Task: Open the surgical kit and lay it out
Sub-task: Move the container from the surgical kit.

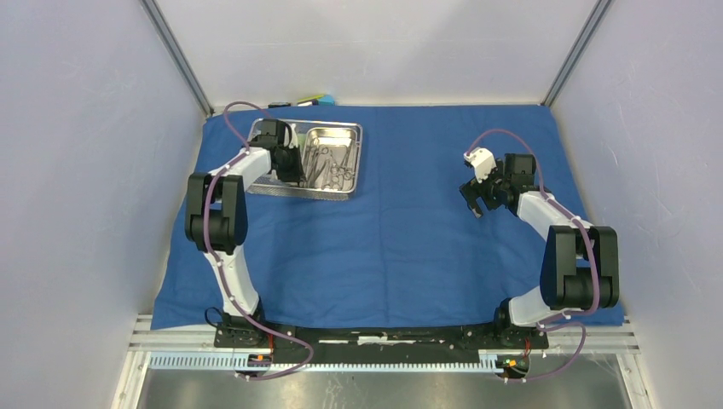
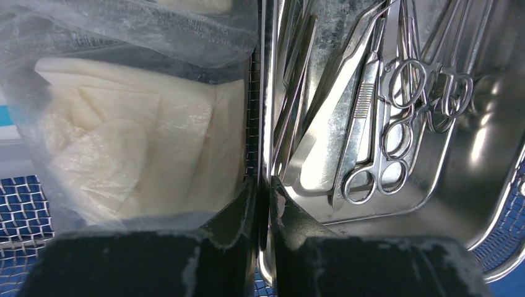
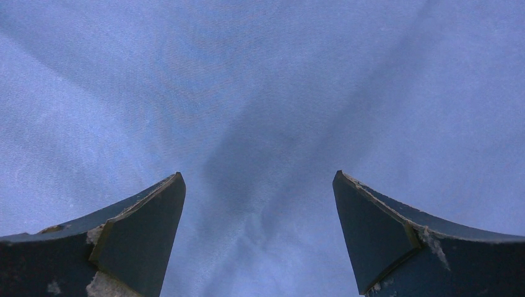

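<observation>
The blue cloth wrap (image 1: 401, 239) lies spread flat over the table. At its far left stands the wire-mesh tray (image 1: 307, 195), holding the smaller steel pan (image 1: 337, 135) with scissors-like instruments (image 2: 396, 99) in it. A clear packet (image 2: 136, 142) of white material lies in the tray beside the pan. My left gripper (image 2: 263, 180) reaches down into the tray, its fingers pressed on either side of the pan's (image 2: 452, 185) left wall. My right gripper (image 1: 476, 204) hangs open over bare cloth (image 3: 260, 93) at the right, with nothing between its fingers.
A small yellow-and-blue block toy (image 1: 311, 101) sits just beyond the cloth's far edge, behind the tray. Pale walls enclose the table on three sides. Mesh of the tray (image 2: 25, 198) shows under the packet.
</observation>
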Motion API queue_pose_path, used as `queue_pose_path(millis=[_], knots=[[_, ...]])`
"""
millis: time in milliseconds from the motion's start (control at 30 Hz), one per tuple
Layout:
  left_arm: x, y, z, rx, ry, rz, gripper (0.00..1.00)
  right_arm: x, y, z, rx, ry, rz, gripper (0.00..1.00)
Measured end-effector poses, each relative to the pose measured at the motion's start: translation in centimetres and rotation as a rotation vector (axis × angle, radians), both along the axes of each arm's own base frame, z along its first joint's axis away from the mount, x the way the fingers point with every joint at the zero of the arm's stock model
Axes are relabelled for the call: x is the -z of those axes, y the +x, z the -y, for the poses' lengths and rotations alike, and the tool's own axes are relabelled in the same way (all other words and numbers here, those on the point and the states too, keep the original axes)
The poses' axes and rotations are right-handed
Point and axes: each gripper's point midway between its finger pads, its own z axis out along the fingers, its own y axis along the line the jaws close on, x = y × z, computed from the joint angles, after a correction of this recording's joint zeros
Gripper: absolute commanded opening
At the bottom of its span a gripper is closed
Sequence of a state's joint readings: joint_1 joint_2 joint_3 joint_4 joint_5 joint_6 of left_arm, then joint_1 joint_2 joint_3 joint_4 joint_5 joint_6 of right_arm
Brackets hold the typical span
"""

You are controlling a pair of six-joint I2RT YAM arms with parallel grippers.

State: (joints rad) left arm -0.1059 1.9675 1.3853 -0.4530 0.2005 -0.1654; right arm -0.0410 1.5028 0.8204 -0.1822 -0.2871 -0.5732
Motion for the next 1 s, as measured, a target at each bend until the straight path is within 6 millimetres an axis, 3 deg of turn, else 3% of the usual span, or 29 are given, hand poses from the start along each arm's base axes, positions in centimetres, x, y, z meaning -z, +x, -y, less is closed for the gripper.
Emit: queue_pose_path(millis=[500,1000], knots=[[0.0,0.9,1.2,-0.124,-0.147,-0.023,0.02,0.3,-0.2,0.0,0.002,-0.002,-0.015,0.98],[0.0,1.6,-0.9,-0.166,-0.189,-0.022,0.03,0.8,-0.4,0.0,0.002,-0.002,-0.034,0.98]])
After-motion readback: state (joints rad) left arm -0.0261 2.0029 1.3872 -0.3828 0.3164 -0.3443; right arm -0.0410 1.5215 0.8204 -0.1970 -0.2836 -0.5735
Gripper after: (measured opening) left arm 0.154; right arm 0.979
